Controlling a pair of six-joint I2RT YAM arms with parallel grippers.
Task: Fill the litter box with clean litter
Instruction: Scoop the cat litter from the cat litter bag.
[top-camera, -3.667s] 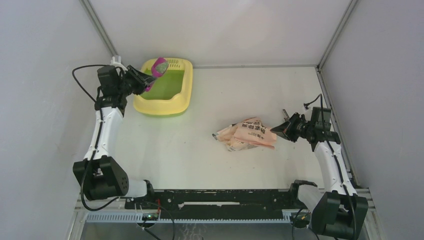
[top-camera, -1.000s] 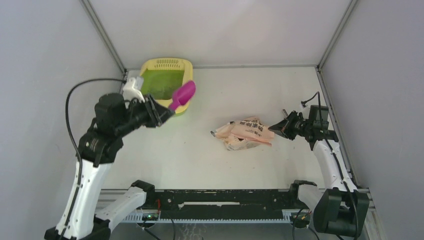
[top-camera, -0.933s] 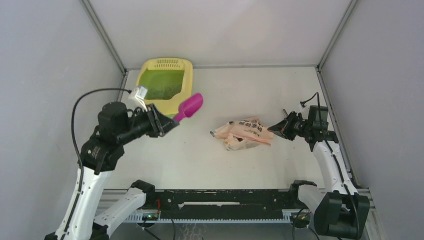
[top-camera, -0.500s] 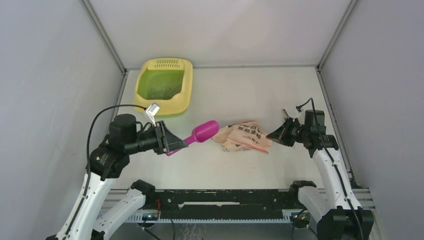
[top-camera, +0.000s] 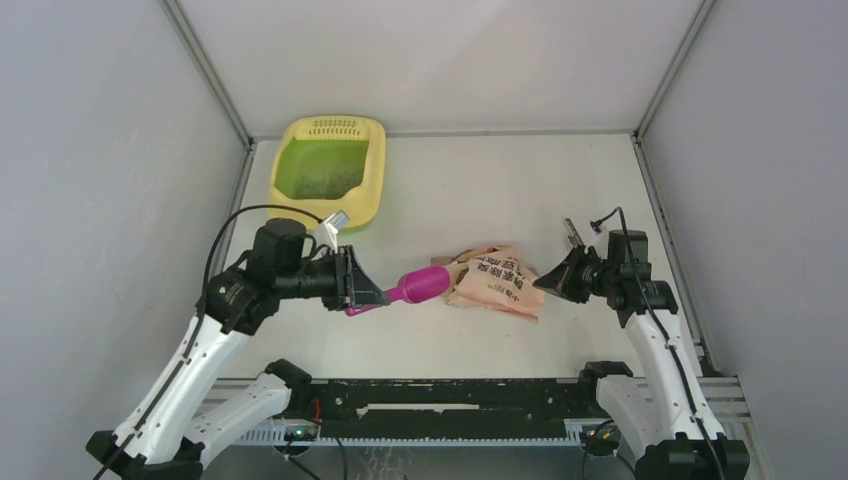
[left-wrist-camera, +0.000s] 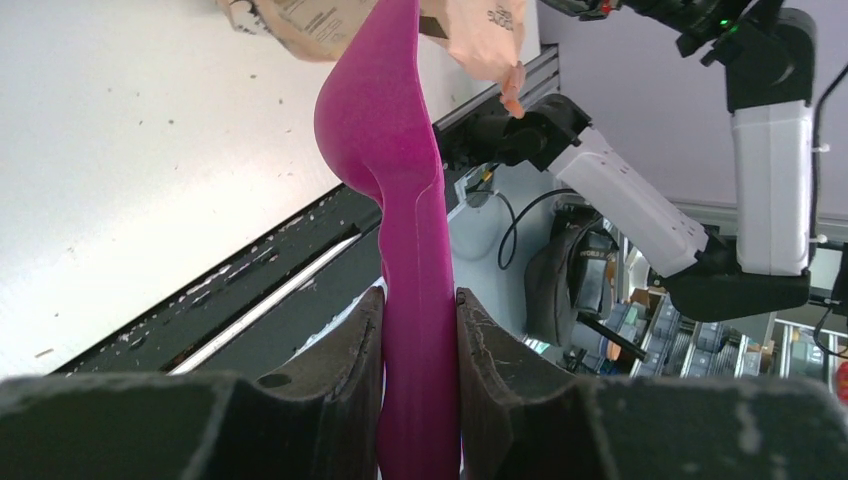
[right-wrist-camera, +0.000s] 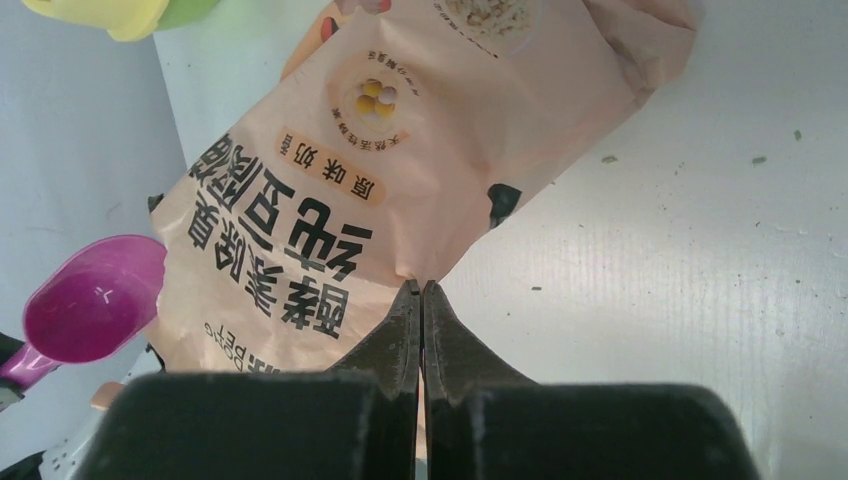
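The pale yellow litter box (top-camera: 376, 178) stands at the far left, with speckled grey-green clean litter (top-camera: 322, 170) on its green floor. My left gripper (top-camera: 366, 293) is shut on the handle of a magenta scoop (top-camera: 427, 282), whose bowl reaches the left end of the peach bag (top-camera: 497, 283). In the left wrist view the scoop (left-wrist-camera: 385, 130) runs up from between my left gripper (left-wrist-camera: 418, 300) fingers toward the bag (left-wrist-camera: 480, 25). My right gripper (right-wrist-camera: 421, 290) is shut on the bag's (right-wrist-camera: 400, 170) edge. The scoop's bowl (right-wrist-camera: 90, 300) looks empty.
Grey walls close in the table on three sides. The black rail (top-camera: 450, 395) with both arm bases runs along the near edge. Small crumbs lie on the white tabletop (right-wrist-camera: 700, 200) by the bag. A corner of the litter box (right-wrist-camera: 110, 12) shows in the right wrist view.
My left arm has swung the scoop from over the litter box down and right to the bag's left end. My right gripper kept its hold on the bag and drew it slightly nearer.
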